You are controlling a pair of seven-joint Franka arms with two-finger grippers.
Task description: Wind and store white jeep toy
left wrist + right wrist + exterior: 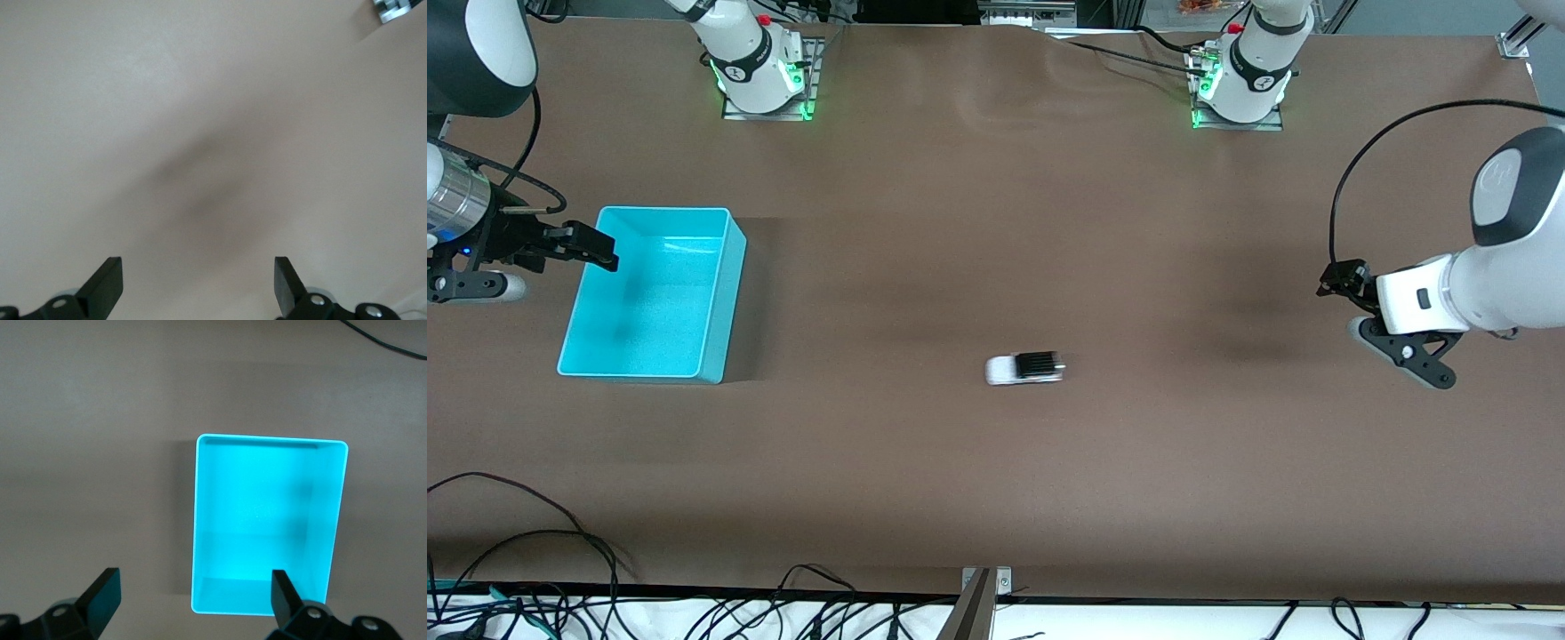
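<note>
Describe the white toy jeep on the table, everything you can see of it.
The white toy jeep is a very small car with a white body and hood, a black ribbed roof or rear section, and dark wheels barely visible. It looks like plastic. It sits on its wheels on the bare brown table, lengthwise along it, hood pointing toward the right arm's end. Nothing touches it but the table. It lies apart from the turquoise bin, slightly nearer the front camera. Only the front and left wrist views show it.

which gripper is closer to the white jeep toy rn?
Left. The left gripper hangs open over bare table toward the left arm's end, clearly apart from the white jeep toy. The right gripper, open, is over the turquoise bin's edge, farther away.
</note>
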